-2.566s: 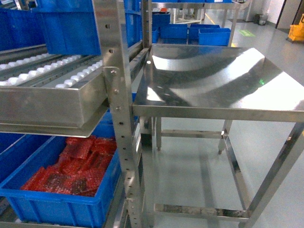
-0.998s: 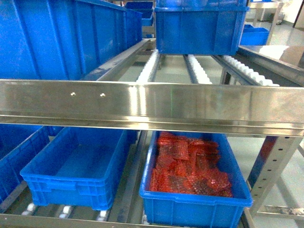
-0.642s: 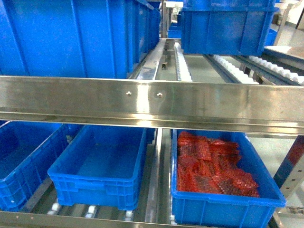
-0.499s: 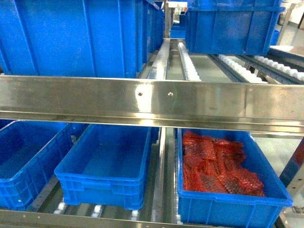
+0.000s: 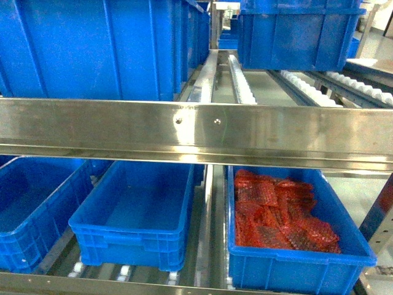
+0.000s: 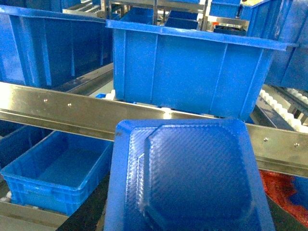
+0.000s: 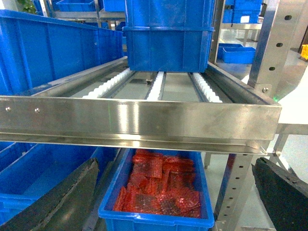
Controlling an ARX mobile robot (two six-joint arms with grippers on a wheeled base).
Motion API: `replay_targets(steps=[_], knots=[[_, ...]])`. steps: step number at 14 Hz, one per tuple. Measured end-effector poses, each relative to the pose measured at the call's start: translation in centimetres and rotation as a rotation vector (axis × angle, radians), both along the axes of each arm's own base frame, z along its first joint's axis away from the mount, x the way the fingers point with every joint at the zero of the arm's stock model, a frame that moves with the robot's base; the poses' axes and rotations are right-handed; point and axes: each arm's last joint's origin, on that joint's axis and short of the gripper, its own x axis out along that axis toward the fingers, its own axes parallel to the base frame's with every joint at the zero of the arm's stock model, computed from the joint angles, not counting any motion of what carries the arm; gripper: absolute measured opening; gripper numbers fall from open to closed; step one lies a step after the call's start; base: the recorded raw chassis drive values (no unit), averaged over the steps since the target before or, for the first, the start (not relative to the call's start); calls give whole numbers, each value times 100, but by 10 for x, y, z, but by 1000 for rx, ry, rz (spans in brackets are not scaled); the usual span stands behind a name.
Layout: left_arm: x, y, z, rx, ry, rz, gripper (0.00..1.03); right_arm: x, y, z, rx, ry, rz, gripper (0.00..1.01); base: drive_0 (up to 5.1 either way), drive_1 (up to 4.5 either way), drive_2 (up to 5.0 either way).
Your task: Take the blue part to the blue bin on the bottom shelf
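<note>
i'm seeing the bottom shelf (image 5: 209, 203) carrying two empty blue bins (image 5: 132, 212) and a bin of red parts (image 5: 295, 230).

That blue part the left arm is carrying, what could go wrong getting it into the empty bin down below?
The blue part looks wide, and the steel lip hangs right above the empty bin; the part could knock that lip on the way in.

A bin of red packets sits right beside the empty one, so a drift to the right might drop the part in the wrong bin.

The left gripper is hidden behind the part, so how firmly it is held cannot be judged.
</note>
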Motion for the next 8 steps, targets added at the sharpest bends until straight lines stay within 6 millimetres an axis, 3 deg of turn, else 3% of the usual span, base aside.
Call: replay_targets(steps=[8], knots=[[0, 0, 0, 0, 0, 0, 43, 0, 0, 0, 0, 0, 0, 98, 0, 0, 0]])
